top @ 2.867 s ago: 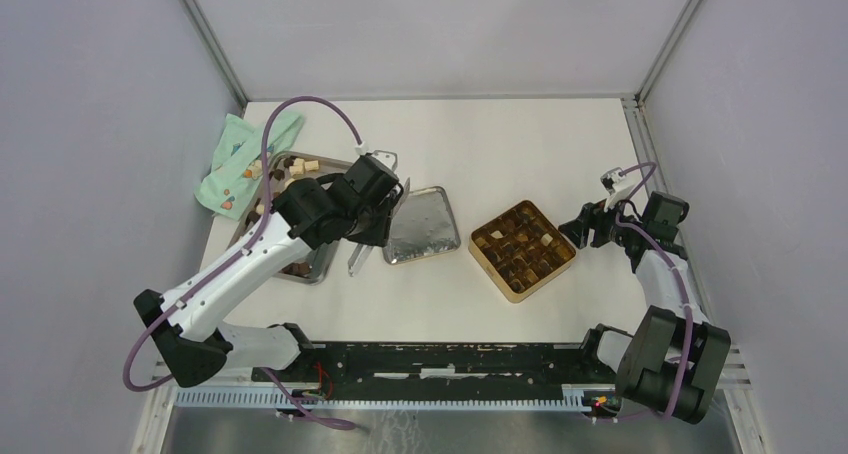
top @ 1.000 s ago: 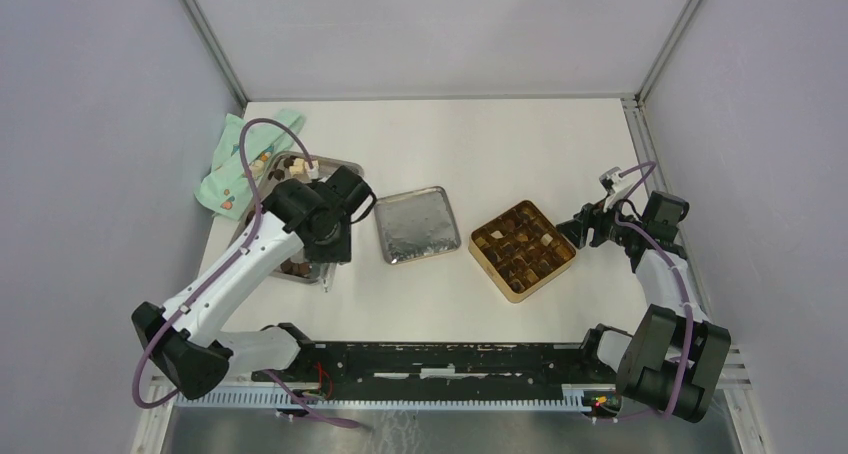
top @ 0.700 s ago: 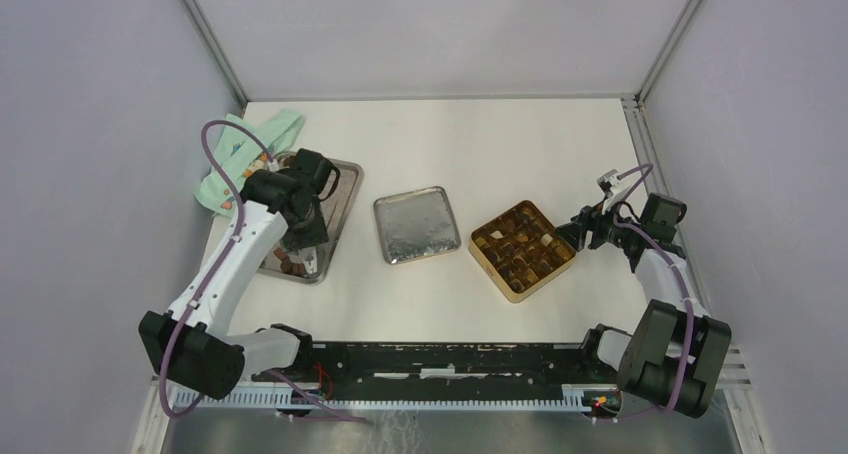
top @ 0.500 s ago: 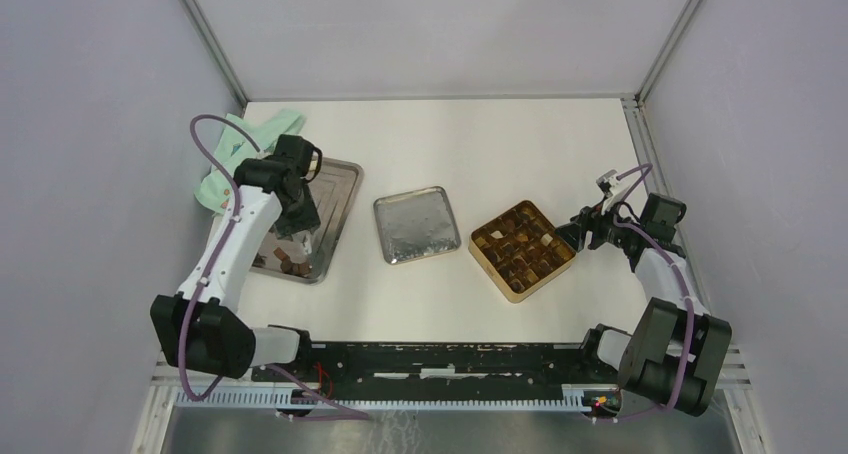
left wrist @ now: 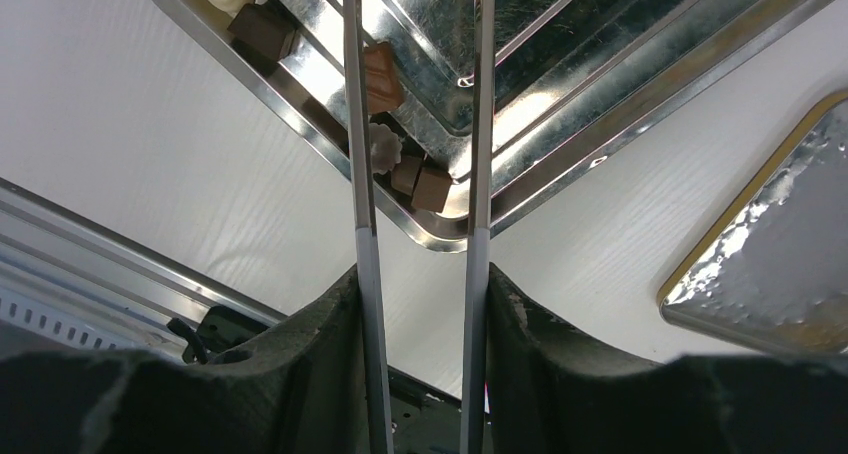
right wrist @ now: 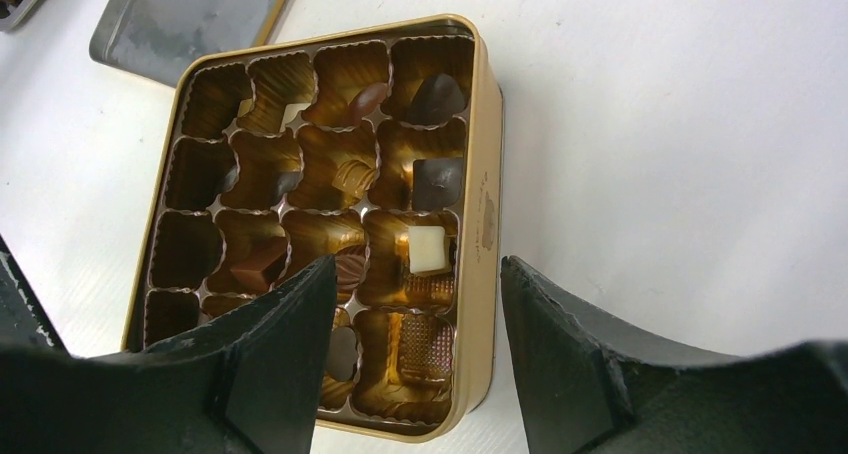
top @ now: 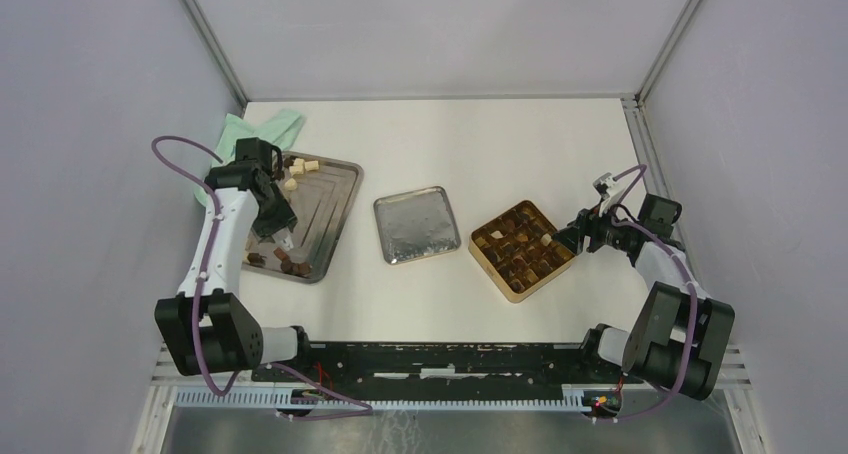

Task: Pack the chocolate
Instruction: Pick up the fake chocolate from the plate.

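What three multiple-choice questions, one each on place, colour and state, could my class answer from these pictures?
1. The steel tray of loose chocolates lies on the robot's: A left; B right; C far middle.
2. The compartment tin is: A red; B gold; C blue.
3. The right end effector is: A shut tight; B out of view; C open.
Answers: 1 A, the left end effector, holding tweezers, hangs over it on that side. 2 B, its rim and liner shine gold. 3 C, its fingers stand wide apart by the tin's edge.
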You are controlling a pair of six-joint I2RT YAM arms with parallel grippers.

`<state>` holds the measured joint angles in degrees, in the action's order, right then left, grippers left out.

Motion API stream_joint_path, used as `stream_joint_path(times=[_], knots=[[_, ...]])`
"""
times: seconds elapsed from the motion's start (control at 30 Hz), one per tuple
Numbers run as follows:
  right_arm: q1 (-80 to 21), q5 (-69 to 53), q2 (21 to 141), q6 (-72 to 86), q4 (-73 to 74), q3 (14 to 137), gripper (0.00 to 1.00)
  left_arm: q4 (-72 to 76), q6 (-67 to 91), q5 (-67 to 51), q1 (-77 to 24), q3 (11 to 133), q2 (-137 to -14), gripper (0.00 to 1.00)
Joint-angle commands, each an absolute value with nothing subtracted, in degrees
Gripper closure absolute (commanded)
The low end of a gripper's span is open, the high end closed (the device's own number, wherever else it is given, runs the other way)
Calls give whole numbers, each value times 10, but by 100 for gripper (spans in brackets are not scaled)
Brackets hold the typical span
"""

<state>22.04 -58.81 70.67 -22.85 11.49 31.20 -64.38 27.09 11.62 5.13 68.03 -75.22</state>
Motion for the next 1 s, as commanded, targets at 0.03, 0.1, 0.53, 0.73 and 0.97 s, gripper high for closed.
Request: stream_joint_path(times=[0.03, 0.1, 0.53, 0.73, 0.97], knots=[[223, -606, 713, -249, 123, 343, 33, -598, 245, 107, 68, 668, -746, 51], [223, -605, 713, -249, 123, 343, 33, -594, 249, 110, 71, 661, -744, 51], [223, -607, 716, -250, 124, 344, 33, -578, 266, 86, 79, 606, -729, 52], [223, -608, 715, -254, 127, 345, 33, -570, 259, 110, 80, 610, -735, 52], [223, -608, 717, -258, 130, 346, 33, -550, 252, 102, 97, 615, -755, 53]])
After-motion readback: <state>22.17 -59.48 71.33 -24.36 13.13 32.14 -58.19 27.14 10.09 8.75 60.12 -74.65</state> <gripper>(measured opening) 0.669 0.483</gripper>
